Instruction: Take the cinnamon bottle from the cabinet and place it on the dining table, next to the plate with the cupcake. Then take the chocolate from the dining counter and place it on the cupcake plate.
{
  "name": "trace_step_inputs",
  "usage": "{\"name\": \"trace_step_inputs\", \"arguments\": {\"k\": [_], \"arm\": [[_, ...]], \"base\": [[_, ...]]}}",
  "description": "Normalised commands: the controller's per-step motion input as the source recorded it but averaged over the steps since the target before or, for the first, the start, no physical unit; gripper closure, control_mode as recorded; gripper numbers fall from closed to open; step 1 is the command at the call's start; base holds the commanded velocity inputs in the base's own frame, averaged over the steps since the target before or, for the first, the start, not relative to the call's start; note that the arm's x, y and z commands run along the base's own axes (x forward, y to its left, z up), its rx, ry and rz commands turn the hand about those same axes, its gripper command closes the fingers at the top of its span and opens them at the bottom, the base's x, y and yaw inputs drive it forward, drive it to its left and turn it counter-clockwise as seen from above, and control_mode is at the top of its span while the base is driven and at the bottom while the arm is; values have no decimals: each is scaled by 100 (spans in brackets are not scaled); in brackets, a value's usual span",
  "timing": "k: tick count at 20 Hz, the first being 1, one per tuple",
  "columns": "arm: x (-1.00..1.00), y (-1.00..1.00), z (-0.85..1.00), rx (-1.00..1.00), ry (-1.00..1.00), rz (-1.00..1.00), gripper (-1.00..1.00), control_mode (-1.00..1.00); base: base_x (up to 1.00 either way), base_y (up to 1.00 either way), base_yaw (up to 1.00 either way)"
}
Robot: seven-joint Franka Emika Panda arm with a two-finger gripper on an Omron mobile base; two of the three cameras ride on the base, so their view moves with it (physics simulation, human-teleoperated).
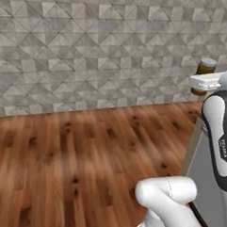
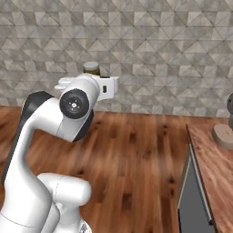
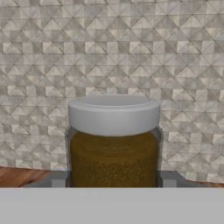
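The end effector grips the cinnamon bottle upright between its fingers, carried high above the wooden floor; keeping it level until over the counter seems wise.

white arm raised and bent, hand level, fingers clamped around the cinnamon bottle

Wall: grey and beige tiles in a triangle pattern, spanning the back of the room.
Floor: reddish-brown wood planks, meeting the wall along a straight line.
Light: even, with no hard shadows.
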Motion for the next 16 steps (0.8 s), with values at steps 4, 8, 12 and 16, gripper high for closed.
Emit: {"name": "trace_step_inputs", "arguments": {"k": [4, 8, 12, 16], "arm": [[0, 0, 0, 0, 0, 0, 100, 100], [0, 0, 0, 0, 0, 0, 100, 100], [0, 0, 0, 0, 0, 0, 100, 100], [0, 0, 0, 0, 0, 0, 100, 100]], "base": [[100, -32, -2], [100, -21, -10], [100, -18, -18], [100, -28, -24]]}}
